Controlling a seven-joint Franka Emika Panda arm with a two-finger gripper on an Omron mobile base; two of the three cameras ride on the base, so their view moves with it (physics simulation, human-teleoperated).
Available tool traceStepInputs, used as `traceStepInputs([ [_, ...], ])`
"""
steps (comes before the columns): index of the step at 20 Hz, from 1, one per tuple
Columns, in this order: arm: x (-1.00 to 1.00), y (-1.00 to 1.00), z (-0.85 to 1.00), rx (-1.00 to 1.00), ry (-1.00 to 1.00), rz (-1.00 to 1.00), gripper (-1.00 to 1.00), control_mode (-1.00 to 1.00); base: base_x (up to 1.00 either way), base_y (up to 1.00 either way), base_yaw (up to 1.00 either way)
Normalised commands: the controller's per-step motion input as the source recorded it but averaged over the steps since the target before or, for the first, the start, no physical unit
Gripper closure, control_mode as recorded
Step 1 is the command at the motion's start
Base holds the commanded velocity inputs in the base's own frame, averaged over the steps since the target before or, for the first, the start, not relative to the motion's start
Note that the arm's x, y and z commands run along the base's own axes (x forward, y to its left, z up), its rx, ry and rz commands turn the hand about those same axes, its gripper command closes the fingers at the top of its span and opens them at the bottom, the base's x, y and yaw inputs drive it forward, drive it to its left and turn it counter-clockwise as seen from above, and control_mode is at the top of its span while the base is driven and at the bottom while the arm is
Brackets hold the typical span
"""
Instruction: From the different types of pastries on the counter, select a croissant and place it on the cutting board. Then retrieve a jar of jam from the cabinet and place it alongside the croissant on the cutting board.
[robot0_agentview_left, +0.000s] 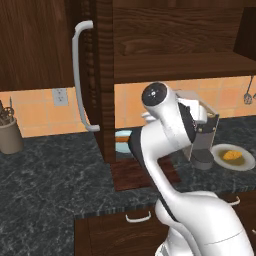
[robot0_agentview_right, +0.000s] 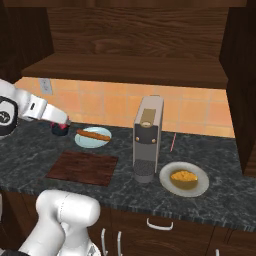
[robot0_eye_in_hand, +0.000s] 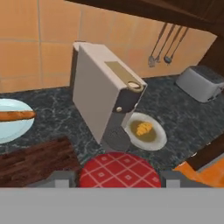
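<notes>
Neither of 2 placements is done: the croissant (robot0_agentview_right: 183, 176) lies on its plate (robot0_agentview_right: 200, 187), well apart from the fingers (robot0_eye_in_hand: 59, 178), which clamp the jar of jam (robot0_eye_in_hand: 119, 170) near the bare cutting board (robot0_agentview_right: 82, 168).

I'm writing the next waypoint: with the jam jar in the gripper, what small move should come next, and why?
Probably lower the jar of jam, held in the gripper, toward the cutting board nearby, since the board is bare.

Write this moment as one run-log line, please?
gripper: shut on jar of jam | above counter | cutting board: bare | croissant: on plate
</notes>
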Motion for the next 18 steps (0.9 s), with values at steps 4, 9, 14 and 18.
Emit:
traceStepInputs([
  [4,0.51,0.00,-0.54,0.00,0.00,0.34,1.00,-1.00,0.00,0.00,0.00],
  [9,0.37,0.23,-0.54,0.00,-0.01,0.25,1.00,-1.00,0.00,0.00,0.00],
  [14,0.09,0.32,-0.41,0.02,-0.05,0.00,1.00,-1.00,0.00,0.00,0.00],
  [18,0.14,0.15,-0.72,0.00,-0.10,0.00,1.00,-1.00,0.00,0.00,0.00],
])
